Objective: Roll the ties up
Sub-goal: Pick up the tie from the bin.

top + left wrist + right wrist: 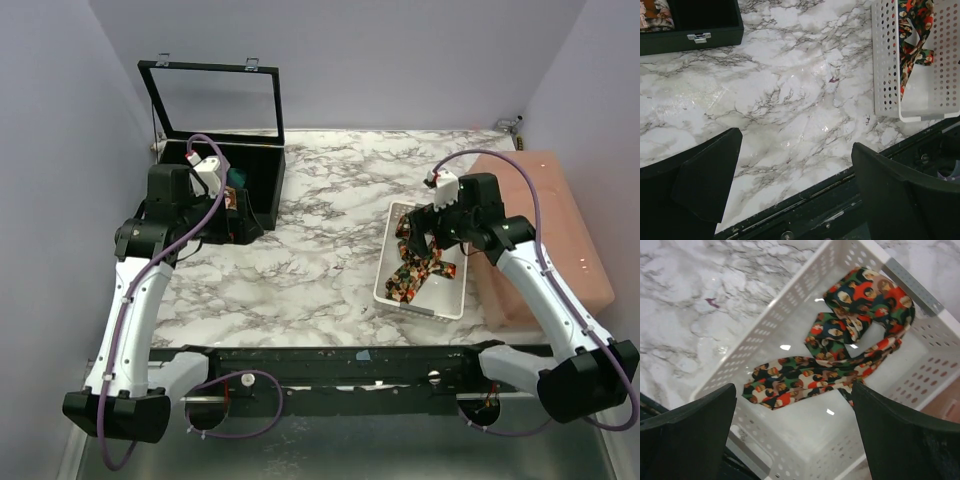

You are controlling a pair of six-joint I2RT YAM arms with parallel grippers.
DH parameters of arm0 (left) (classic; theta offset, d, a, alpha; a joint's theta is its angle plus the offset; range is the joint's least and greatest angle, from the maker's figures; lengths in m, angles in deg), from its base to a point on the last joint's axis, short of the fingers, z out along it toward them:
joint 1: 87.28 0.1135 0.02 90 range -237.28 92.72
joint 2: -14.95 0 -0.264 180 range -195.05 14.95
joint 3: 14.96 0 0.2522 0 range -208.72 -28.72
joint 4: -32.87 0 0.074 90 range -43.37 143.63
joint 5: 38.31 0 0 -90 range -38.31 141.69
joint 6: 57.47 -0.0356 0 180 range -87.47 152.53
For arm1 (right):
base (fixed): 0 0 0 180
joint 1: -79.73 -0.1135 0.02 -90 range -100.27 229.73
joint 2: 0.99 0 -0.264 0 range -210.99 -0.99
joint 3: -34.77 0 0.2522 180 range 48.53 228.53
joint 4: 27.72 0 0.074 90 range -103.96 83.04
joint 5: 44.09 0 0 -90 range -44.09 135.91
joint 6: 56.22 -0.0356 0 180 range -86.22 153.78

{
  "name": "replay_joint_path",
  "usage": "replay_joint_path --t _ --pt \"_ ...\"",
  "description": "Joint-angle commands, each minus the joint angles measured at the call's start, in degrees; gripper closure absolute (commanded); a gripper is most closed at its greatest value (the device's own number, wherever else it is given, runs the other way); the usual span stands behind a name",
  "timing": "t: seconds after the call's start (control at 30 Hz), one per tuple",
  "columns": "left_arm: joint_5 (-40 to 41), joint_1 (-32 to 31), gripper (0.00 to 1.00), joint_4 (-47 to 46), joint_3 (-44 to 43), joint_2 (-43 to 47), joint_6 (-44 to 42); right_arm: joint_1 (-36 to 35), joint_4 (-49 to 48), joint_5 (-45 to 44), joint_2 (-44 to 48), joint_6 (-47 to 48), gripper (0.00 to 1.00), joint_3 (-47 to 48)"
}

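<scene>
Tie (840, 335) loose in white basket (790, 305), beneath right end effector (794, 390), released. Left end effector (795, 145) released. Black case (670, 42) holds patterned fabric (655, 15).

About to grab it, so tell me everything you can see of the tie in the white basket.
The tie is a narrow fabric strip printed with small faces in red, green, orange and cream. It is unrolled: one end lies flat on the floor of the white slotted basket, the other is bunched in loose folds near a corner. Only the basket touches it; the open right pincer hangs over it.
</scene>
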State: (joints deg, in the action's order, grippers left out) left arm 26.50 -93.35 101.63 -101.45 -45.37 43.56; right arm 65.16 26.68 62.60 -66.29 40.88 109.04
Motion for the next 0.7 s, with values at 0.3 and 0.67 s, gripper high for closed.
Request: replay_joint_path --t 0.3,0.67 --pt "0.82 0.26 0.01 -7.15 4.5 7.15 0.01 0.07 2.58 -15.71 -16.05 15.2 0.0 -0.16" --pt "2.86 0.26 0.01 -6.29 3.79 7.46 -0.13 0.07 -4.78 -17.92 -29.29 19.3 0.0 -0.54"
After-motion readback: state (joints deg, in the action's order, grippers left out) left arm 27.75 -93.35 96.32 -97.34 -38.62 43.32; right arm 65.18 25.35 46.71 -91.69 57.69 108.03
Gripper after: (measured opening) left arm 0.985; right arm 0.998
